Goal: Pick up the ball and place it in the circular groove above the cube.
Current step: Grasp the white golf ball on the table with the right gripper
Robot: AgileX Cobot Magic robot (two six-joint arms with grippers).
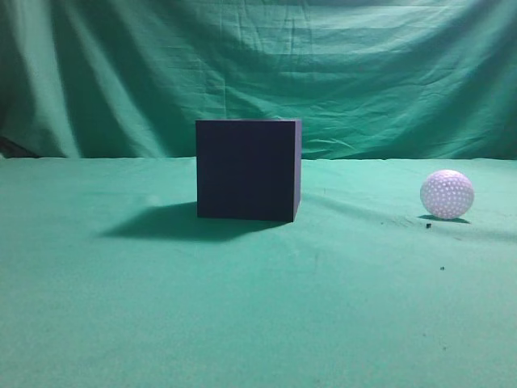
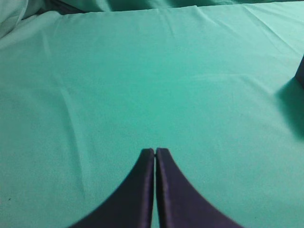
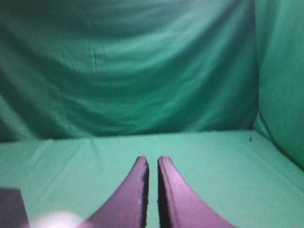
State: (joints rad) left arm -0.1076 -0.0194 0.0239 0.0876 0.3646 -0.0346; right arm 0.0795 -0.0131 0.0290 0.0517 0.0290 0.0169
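A dark cube stands on the green cloth near the middle of the exterior view; its top groove is hidden at this height. A white dimpled ball lies on the cloth to the cube's right. No gripper shows in the exterior view. In the left wrist view my left gripper is shut and empty over bare cloth, with a corner of the cube at the right edge. In the right wrist view my right gripper is shut and empty; the ball is a bright blur at the bottom left, beside the cube.
A green cloth covers the table and a green curtain hangs behind it. A small dark speck lies on the cloth in front of the ball.
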